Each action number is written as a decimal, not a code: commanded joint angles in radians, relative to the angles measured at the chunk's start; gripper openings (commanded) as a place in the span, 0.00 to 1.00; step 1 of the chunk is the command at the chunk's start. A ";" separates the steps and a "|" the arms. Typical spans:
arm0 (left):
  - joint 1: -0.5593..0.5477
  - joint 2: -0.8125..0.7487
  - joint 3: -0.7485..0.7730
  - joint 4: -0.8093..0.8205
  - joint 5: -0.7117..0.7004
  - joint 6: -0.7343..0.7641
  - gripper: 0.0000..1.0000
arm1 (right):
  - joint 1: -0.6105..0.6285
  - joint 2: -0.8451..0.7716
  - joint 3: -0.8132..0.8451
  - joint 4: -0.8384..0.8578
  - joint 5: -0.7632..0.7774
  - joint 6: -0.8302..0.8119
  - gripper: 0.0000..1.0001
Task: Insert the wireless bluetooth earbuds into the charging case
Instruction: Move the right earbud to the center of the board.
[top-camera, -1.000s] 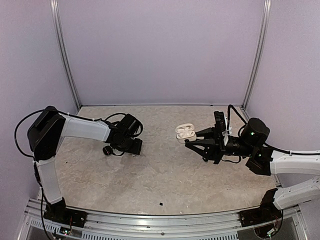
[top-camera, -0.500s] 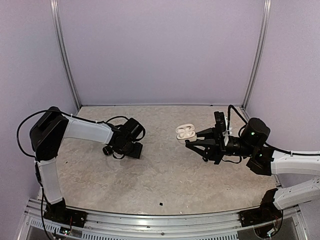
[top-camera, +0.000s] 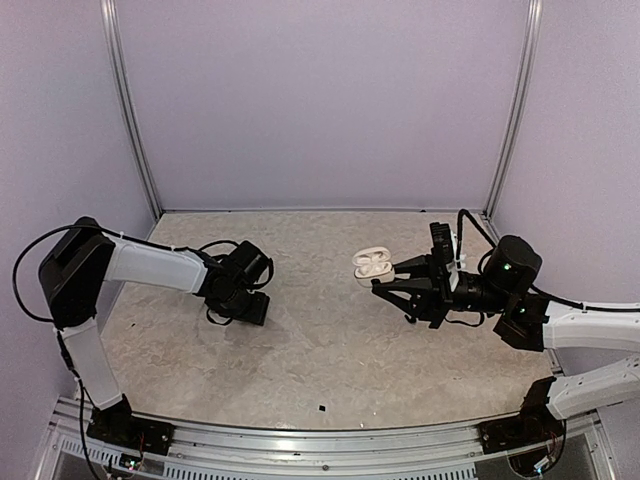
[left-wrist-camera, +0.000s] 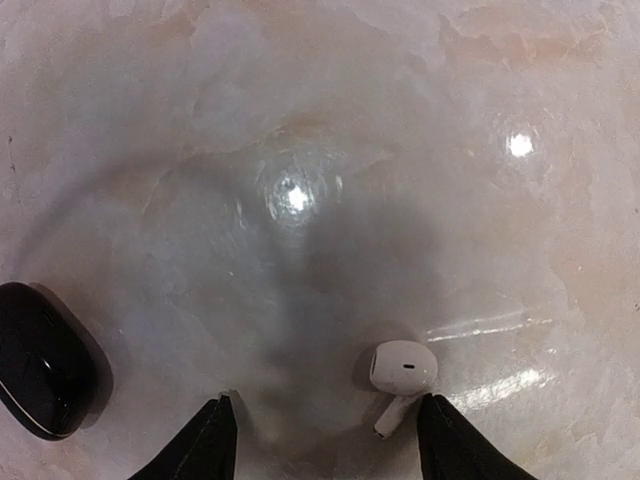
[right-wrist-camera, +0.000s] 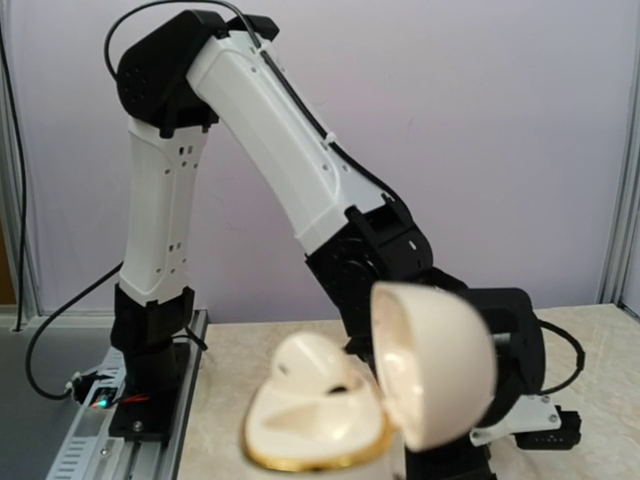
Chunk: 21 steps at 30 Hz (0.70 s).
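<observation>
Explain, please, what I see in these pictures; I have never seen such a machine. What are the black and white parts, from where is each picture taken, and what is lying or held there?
These are two robot arms bolted to a table. One picture looks down from above; the other two come from a small camera on each wrist. The left arm points downward, its jaws open above a white earbud lying on the table. A black glossy rounded object lies nearby. The right arm seems to hold an open white charging case raised in its jaws.
</observation>
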<state>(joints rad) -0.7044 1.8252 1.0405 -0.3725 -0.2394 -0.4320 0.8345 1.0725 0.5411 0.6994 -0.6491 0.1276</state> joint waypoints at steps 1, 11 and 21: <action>0.012 -0.050 0.013 -0.042 0.086 0.060 0.61 | -0.011 -0.001 0.025 0.003 -0.002 -0.003 0.00; 0.074 0.052 0.213 -0.188 0.219 0.157 0.52 | -0.011 -0.004 0.026 -0.005 0.002 -0.006 0.00; 0.069 0.135 0.252 -0.208 0.211 0.157 0.43 | -0.011 -0.009 0.023 -0.011 0.007 -0.010 0.00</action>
<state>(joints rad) -0.6300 1.9308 1.2617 -0.5514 -0.0364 -0.2874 0.8345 1.0729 0.5415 0.6926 -0.6487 0.1226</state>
